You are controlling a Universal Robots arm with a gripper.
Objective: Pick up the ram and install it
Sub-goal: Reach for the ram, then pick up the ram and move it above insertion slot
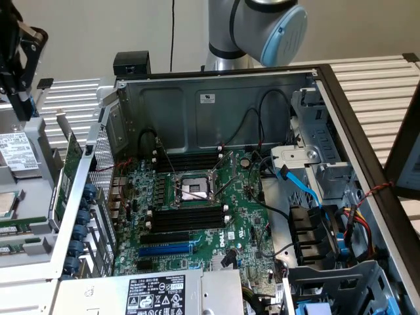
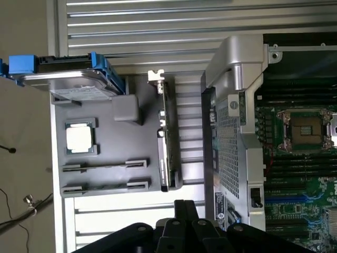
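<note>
Where the ram (image 2: 105, 166) sits: on its long edge, held in clips on the grey tray (image 2: 113, 145), outside the computer case (image 1: 216, 115) at the exterior view's left; a second stick like it stands just beside it.
Tray neighbours: a processor chip (image 2: 80, 136), a hard drive (image 2: 79, 79) in a blue bracket, and an upright expansion card (image 2: 166, 142) between the sticks and the case wall.
Gripper (image 2: 184, 208): fingers pressed together with nothing between them; it hangs above the tray, apart from the ram.
Memory slots (image 1: 187, 220): long and black, seemingly bare, on either side of the processor socket (image 1: 193, 190).
Weight: judged very light, no strain for the arm.
Stiffness: a thin rigid board, which would likely crack rather than bend if twisted.
Fragility: the chips and the contact edge are probably the delicate parts and best left untouched.
Surface: smooth flat faces, so a skewed pinch could let it slip or tilt.
Where to hold: across the two flat faces near the middle of the upper edge, squarely, keeping the stick vertical.
Task standing: the ram is not yet lifted.
</note>
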